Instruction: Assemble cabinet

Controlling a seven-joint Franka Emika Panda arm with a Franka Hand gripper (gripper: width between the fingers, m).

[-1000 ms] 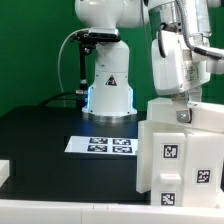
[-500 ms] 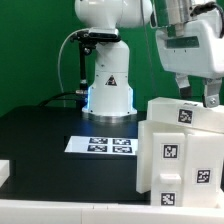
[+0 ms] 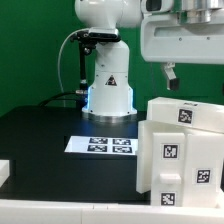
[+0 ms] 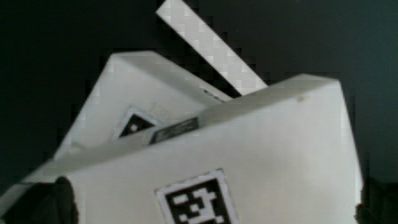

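The gripper (image 3: 172, 72) hangs just above the cabinet (image 3: 180, 150), not touching it. I cannot tell how wide it is. The marker board (image 3: 101, 146) lies flat nearby.

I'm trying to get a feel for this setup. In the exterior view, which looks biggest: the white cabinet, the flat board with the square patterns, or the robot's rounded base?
1. Cabinet, though it stands nearest the camera, which inflates it.
2. Robot's rounded base.
3. Marker board.

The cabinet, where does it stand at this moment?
In the exterior view the cabinet stands at the right edge, beside the marker board, with the gripper above it.
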